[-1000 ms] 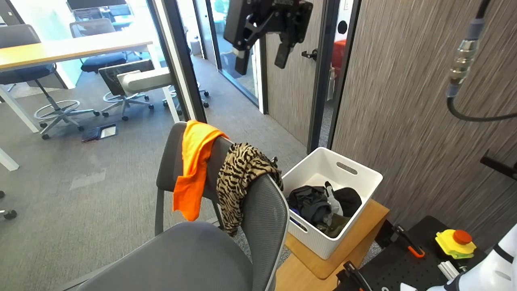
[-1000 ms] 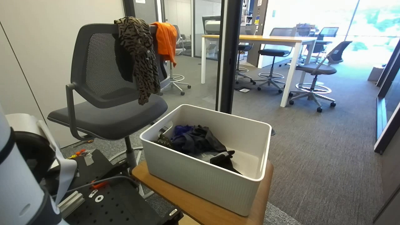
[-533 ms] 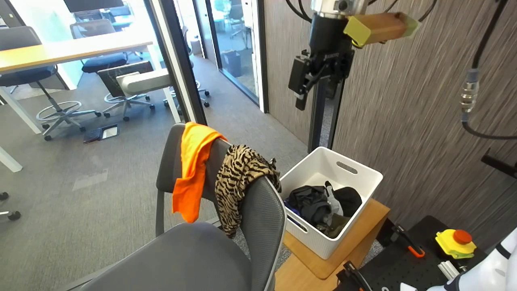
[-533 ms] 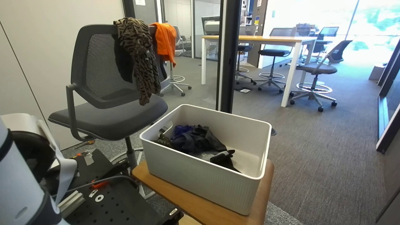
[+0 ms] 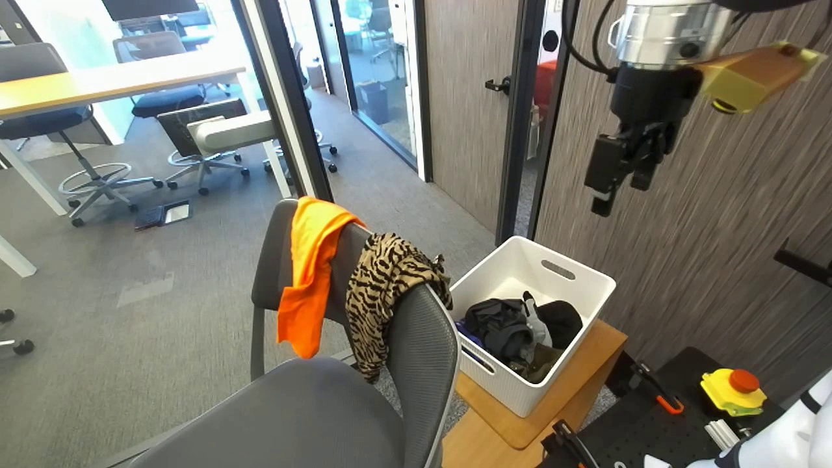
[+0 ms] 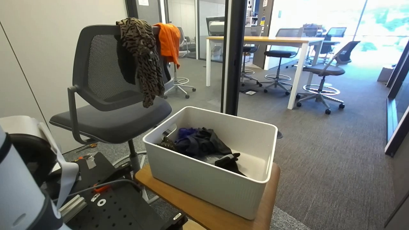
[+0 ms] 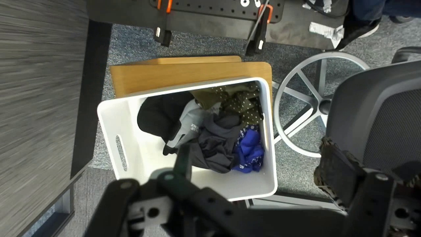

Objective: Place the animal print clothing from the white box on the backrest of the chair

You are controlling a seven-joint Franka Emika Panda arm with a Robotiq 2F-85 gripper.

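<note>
The animal print clothing hangs over the top of the grey chair's backrest, draped on both sides. It also shows in an exterior view and at the right of the wrist view, partly behind a finger. The white box stands beside the chair and holds dark, grey, olive and blue clothes; it also shows in an exterior view and in the wrist view. My gripper is open and empty, raised above the box's level, near the wood-grain wall. Its fingers are wide apart in the wrist view.
An orange cloth hangs on the same backrest, beside the animal print clothing. The box stands on a wooden stand. A black pegboard table with clamps and a yellow-red button stands by the robot base. A cable hangs near the wall.
My gripper has moved from high up beyond the chair to the right and lower, away from the chair and nearer the wall. The clothing stays on the backrest.
</note>
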